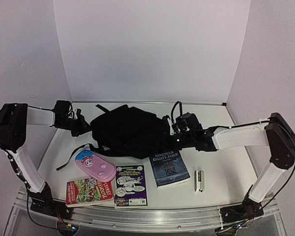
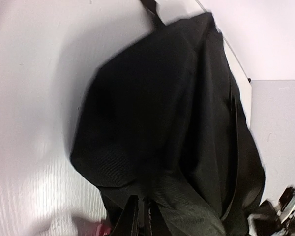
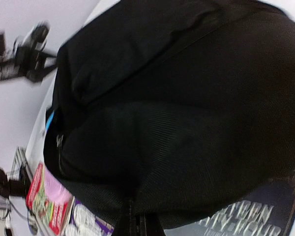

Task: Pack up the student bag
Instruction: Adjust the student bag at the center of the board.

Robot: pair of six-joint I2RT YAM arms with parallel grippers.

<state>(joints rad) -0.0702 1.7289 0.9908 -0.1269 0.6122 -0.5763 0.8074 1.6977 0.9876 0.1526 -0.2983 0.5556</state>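
The student bag [image 1: 128,129] is a large black fabric backpack lying in a heap at the middle of the table, with straps trailing to its left. It fills the left wrist view [image 2: 172,123] and the right wrist view [image 3: 187,108]. My left gripper [image 1: 83,127] is at the bag's left edge, and its jaws [image 2: 141,200] are shut on a fold of the bag's fabric. My right gripper [image 1: 178,134] is at the bag's right edge, and its jaws [image 3: 137,212] are shut on the bag's fabric. The bag's opening and lining are hidden.
In front of the bag lie a pink pencil case [image 1: 95,165], a red book [image 1: 89,191], a purple comic book [image 1: 130,185], a dark "Nineteen Eighty-Four" book [image 1: 168,168] and a small white stapler-like object [image 1: 199,180]. White walls enclose the table on three sides.
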